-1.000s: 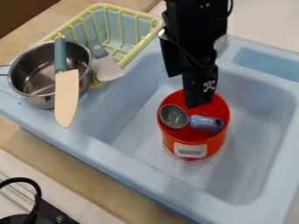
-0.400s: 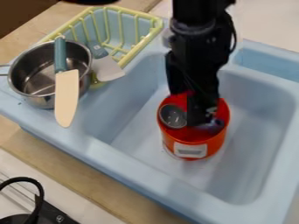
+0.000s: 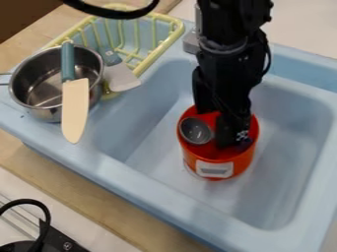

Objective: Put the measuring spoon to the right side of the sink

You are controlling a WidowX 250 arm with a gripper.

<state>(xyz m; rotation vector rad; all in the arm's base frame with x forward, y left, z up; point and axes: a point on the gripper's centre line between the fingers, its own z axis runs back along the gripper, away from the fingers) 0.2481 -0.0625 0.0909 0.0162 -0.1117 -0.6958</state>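
grasping the measuring spoon (image 3: 196, 131) in the red cup (image 3: 244, 161) seems the current step; whether the jaws grip it i can't tell, and lifting needs a firm hold.

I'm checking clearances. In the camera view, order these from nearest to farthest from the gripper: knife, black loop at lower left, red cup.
1. Red cup, gripper at its mouth
2. Knife, picture's left, over the pot
3. Black loop, lower left corner
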